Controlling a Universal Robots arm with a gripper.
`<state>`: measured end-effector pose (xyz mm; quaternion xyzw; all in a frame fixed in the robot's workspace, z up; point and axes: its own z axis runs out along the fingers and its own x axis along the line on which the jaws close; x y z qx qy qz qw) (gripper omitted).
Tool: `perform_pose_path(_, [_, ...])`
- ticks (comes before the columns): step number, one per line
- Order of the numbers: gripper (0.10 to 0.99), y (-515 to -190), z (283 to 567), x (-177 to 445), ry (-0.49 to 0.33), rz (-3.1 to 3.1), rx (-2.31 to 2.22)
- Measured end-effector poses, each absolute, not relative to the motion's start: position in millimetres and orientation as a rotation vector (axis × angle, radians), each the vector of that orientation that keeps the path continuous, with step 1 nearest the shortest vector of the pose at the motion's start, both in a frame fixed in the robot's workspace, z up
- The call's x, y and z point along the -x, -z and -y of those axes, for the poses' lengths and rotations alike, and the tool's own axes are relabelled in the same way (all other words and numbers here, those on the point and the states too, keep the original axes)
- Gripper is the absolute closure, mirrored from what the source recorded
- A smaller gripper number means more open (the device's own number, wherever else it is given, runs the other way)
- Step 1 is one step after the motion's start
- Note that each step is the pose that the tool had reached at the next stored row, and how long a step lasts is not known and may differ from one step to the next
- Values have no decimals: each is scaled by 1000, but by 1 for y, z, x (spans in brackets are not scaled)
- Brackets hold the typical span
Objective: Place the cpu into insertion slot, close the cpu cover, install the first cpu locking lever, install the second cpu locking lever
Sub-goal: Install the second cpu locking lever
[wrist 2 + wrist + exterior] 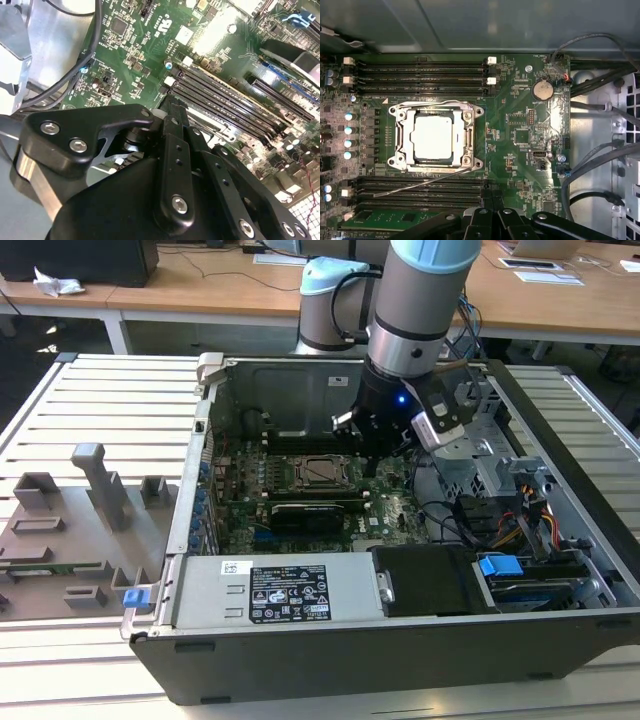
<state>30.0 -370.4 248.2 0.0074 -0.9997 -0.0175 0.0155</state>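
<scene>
The cpu [433, 138] lies flat in the insertion slot [469, 161], its silver-grey top showing through the window of the cpu cover [405, 138], which is down over it. One thin wire locking lever [420, 183] sticks out loose across the memory slots. The other lever [435, 103] runs along the socket's far edge. My gripper [493, 210] hangs above the board with its black fingers [172, 120] together and nothing between them. In the exterior view the gripper [365, 462] is just to the right of the cpu [320, 470].
Rows of black memory slots [420, 75] flank the socket. A coin battery [542, 90] and black cables [600, 165] lie beside it. The case holds a power supply [290, 590] and a drive cage [500, 480]. A grey fixture tray [80, 530] sits outside the case.
</scene>
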Motion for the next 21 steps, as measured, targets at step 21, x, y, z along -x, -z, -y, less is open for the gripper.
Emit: perform_pose_path(21, [980,-240,371,6,246,3102,-21])
